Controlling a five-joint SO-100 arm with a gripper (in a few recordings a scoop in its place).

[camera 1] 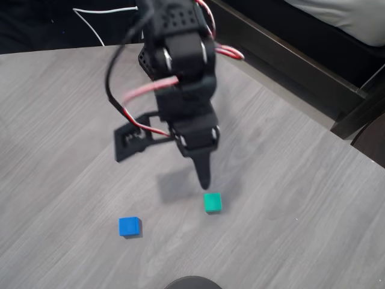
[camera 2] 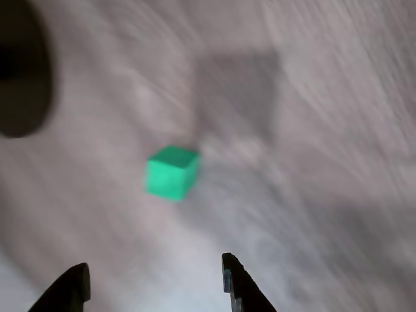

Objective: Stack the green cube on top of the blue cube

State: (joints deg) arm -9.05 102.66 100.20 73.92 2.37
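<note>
The black arm hangs over the grey wood-grain desk (camera 1: 301,198) with its hand (camera 2: 156,283) released, fingers spread apart and holding nothing. The green cube (camera 1: 212,202) sits on the desk just below the fingertips in the overhead view, untouched; in the blurred wrist view it lies ahead of the fingers. The blue cube (camera 1: 130,226) rests well apart, to its left and slightly nearer the bottom edge.

A grey wood-grain table (camera 1: 301,198) meets dark furniture (camera 1: 289,66) with a pale cushion (camera 1: 349,18) beyond.
</note>
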